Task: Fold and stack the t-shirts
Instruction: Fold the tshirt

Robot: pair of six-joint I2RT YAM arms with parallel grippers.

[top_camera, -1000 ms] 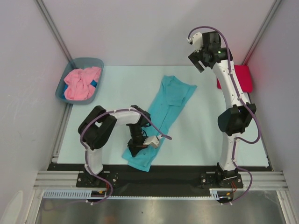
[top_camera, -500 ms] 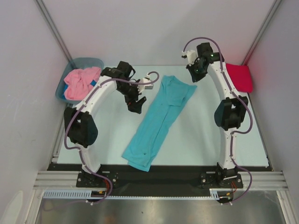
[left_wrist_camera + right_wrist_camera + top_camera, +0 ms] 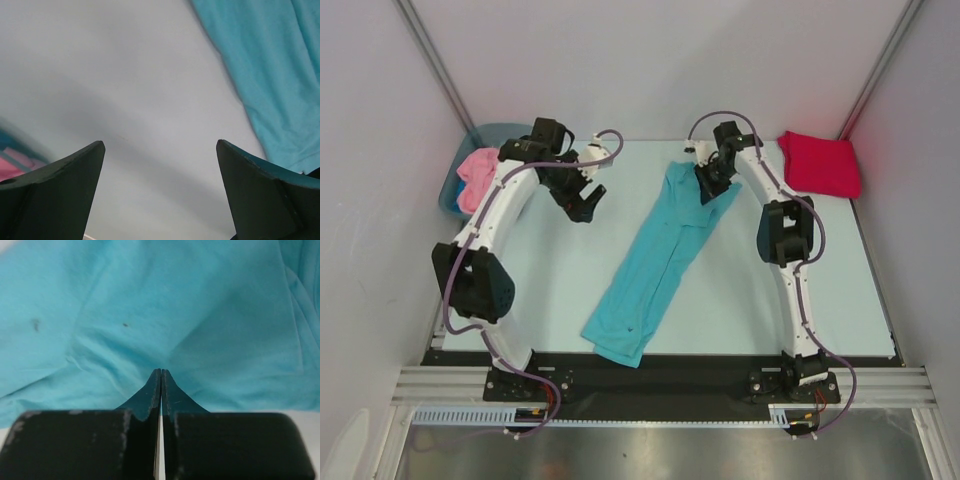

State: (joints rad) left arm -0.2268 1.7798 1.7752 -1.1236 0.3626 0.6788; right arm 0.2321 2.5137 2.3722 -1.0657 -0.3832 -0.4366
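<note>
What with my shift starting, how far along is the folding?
Done: red shirt lies folded at the far right. In hand: turquoise shirt is a long strip; right gripper hovers shut over its far end, left gripper hovers open. Left: pink shirt crumpled in the tub, then stacking.

2 white arms, black joints, purple cables; black tapered fingers

You have open table right of the turquoise t-shirt, as far as the right arm. The left arm arches over the left strip. The tub blocks the far left corner, the red t-shirt the far right.
</note>
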